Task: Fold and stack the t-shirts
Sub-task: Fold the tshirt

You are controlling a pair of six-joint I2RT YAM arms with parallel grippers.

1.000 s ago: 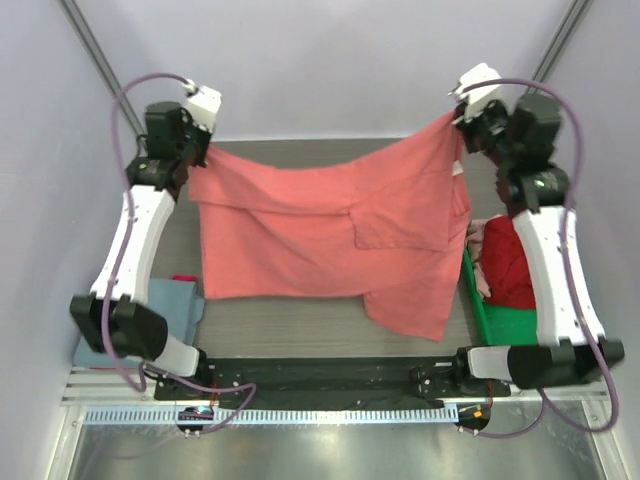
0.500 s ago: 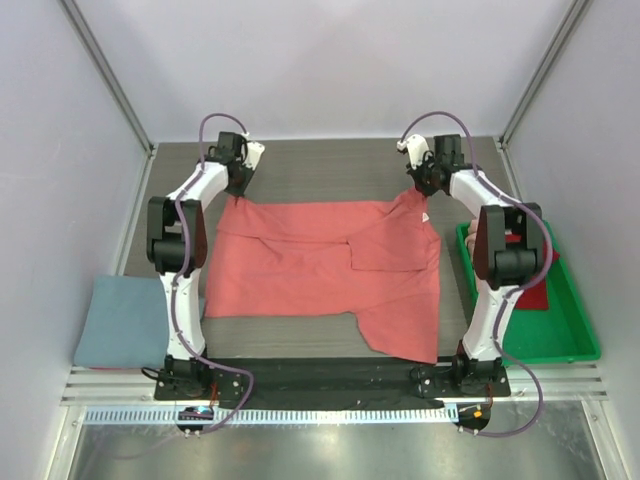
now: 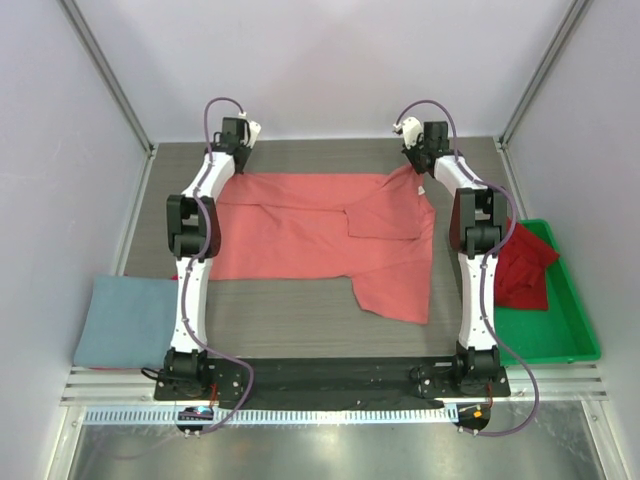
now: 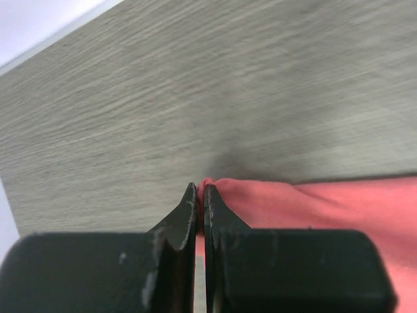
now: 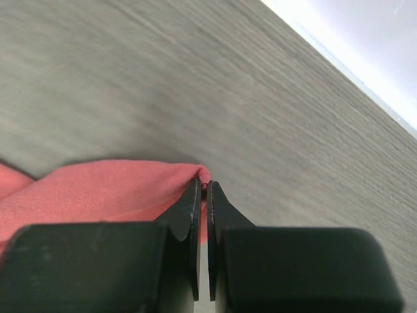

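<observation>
T-shirt (image 3: 320,235) flat on table (image 3: 300,320); folded cloth (image 3: 125,320) left, tray (image 3: 562,328) right.

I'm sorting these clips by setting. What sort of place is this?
Probably a robot lab test cell, not a home: plain white walls and metal frame posts box in a wood-grain table holding a green bin of red clothes.

Salmon-pink t-shirt (image 3: 320,225) lying spread flat across the far half of the table (image 3: 300,320), slightly rumpled, one corner trailing nearward at right, dark red garment (image 3: 522,265) lying crumpled in the green bin (image 3: 560,345), folded grey-blue garment (image 3: 125,320) lying at the near left.
</observation>
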